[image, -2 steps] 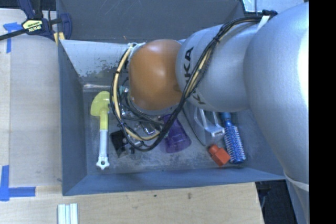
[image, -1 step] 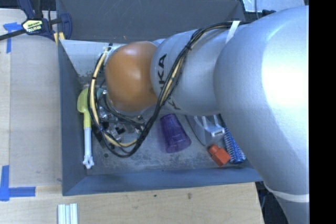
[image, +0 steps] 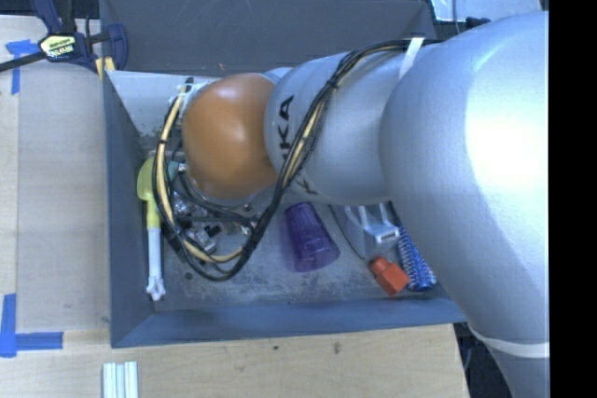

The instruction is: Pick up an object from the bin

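From the camera view, the arm (image: 373, 135) is seen reaching in from the right, and the gripper (image: 207, 221) is carried low in the left half of the bin (image: 280, 323), tucked under the orange wrist cover (image: 229, 135) and a loop of cables (image: 224, 267). Whether the claw is wide or narrow cannot be told, because it is masked by the cover and the wiring, and nothing can be made out in its hold. The nearest thing is a long white stick with a yellow-green end (image: 150, 224), lying just to the left of the gripper against the bin's left wall. Its long axis runs along that wall, yellow end towards the back and white tip towards the front corner. A short sideways shift to the left is judged to be needed if this is the pick, and a grasp across the stick is judged to be cramped by the wall. A purple cup (image: 308, 238) is found on its side, right of the gripper in the middle of the floor. An orange-red piece (image: 389, 275) and a blue bristled brush (image: 417, 266) lie together further right, close under the arm. The grey floor is flat and dusty, with more free room around the cup.
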Available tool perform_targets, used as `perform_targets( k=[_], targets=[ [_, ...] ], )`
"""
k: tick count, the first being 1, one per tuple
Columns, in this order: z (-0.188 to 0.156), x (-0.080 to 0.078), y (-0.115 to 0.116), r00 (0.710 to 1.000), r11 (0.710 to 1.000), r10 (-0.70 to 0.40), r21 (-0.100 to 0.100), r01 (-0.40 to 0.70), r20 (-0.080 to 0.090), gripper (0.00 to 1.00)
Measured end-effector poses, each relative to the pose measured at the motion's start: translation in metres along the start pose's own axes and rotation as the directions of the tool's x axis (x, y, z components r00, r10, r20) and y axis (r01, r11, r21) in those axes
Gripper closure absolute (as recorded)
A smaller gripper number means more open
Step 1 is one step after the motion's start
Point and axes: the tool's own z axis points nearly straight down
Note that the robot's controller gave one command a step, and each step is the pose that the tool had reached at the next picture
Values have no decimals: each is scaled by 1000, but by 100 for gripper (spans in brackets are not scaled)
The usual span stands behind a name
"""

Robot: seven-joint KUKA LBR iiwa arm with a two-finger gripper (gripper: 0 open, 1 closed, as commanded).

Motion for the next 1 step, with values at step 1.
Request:
perform_targets(
  k=[1],
  targets=[
    [-2,-2,-2,999,999,-52,5,52,1,100]
  ],
)
